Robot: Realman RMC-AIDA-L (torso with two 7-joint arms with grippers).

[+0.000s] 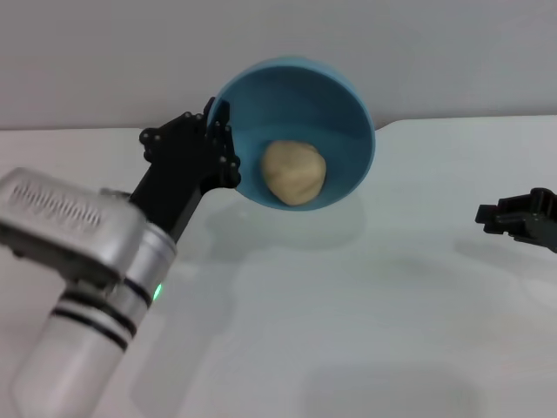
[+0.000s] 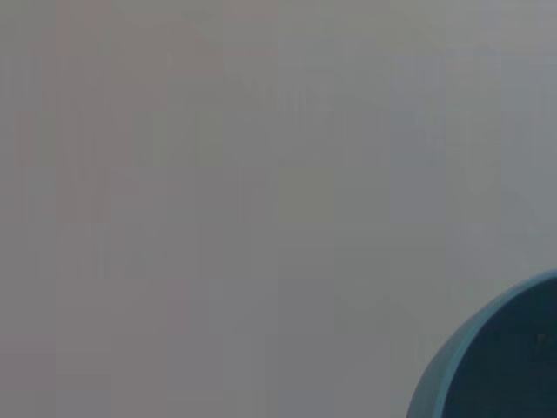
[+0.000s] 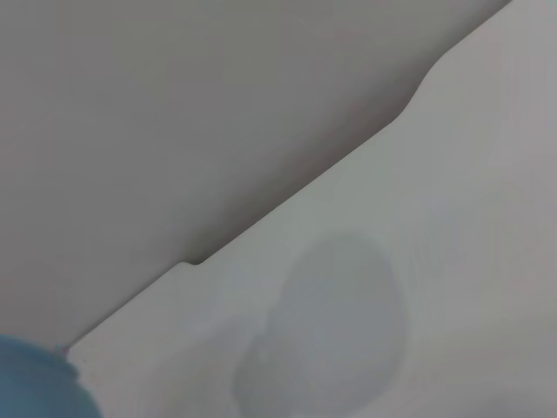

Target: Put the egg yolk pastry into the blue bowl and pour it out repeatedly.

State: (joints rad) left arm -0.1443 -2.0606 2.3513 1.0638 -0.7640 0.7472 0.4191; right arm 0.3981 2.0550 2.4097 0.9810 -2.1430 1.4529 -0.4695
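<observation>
**bowlwatcher:** ok so where are we here? From the head view the left gripper (image 1: 218,144) has the blue bowl (image 1: 300,96) lifted off the counter (image 1: 348,331) and tipped hard, opening facing the camera. The jaws look clamped on the bowl's rim on its left side

**doughnoob:** yep, and the egg yolk pastry (image 1: 294,172) is sitting inside, down against the lowest part of the wall, right by the lower rim. Hasn't left the bowl yet. I'd call this mid-pour

**bowlwatcher:** what about the right gripper (image 1: 522,218)? It's way off at the right edge, low over the counter, well apart from everything. Parked I guess. Can't tell if its jaws are apart or together from that angle

**doughnoob:** same. The wrist views don't help much either (left one only catches a sliver of bowl (image 2: 500,357) against a blank wall)

**bowlwatcher:** what worries me: the pastry is round, so once it clears the rim it'll probably drop and roll. The bowl is up fairly high, so a bounce could send it somewhere awkward, maybe toward the counter's back edge

**doughnoob:** also it's a rim pinch on a glossy bowl. If it twists in the jaws while tilting further, the whole bowl could slip or swing
</observation>
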